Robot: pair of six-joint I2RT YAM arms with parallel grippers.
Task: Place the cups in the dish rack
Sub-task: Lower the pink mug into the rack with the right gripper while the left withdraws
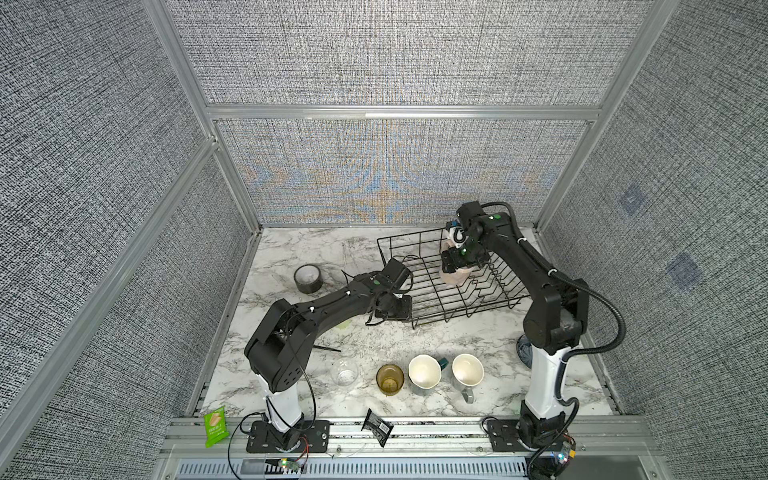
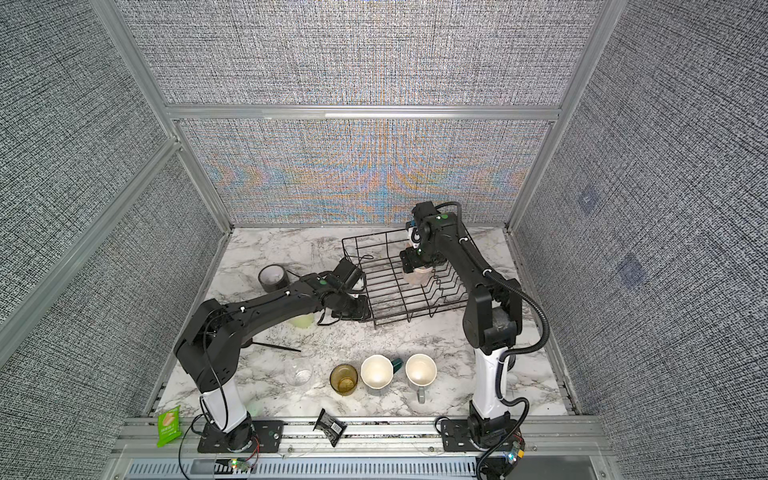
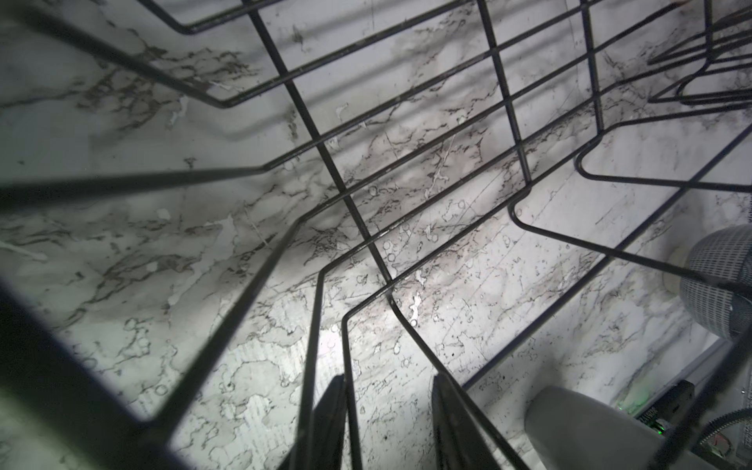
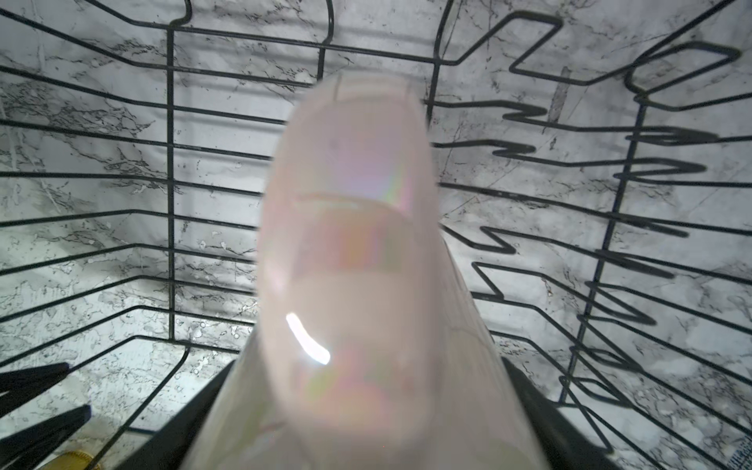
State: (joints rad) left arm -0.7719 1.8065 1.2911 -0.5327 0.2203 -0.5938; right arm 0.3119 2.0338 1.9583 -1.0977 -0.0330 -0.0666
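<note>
Your right end effector [image 4: 370,382] is clamped across the body of the tall, glossy pink mug [image 4: 350,244], one jaw on each side. It holds the mug inside the large black wire dish rack [image 1: 432,291], which sits toward 1 o'clock on the marble-patterned counter [image 1: 316,253]. The mug is just beside the row of plate prongs. You cannot tell whether its lower end is touching the rack floor yet.

Judge this mug as stiff, fairly heavy and breakable, with a slick iridescent glaze that could slide in the jaws. Keep the hold across the wall and low on the body, and set it down gently so it does not knock against the wires.

Your left end effector [image 3: 388,382] sits at the rack's 7 o'clock corner with its jaws partly apart around the rack wires. Whether they are pinching a wire is unclear.

The teal mug [image 1: 424,371], grey mug [image 1: 467,370], amber glass tumbler [image 1: 390,378] and small clear glass [image 1: 345,372] wait along the 6 o'clock edge. The light green mug [image 2: 301,320] peeks out from under the left arm.
</note>
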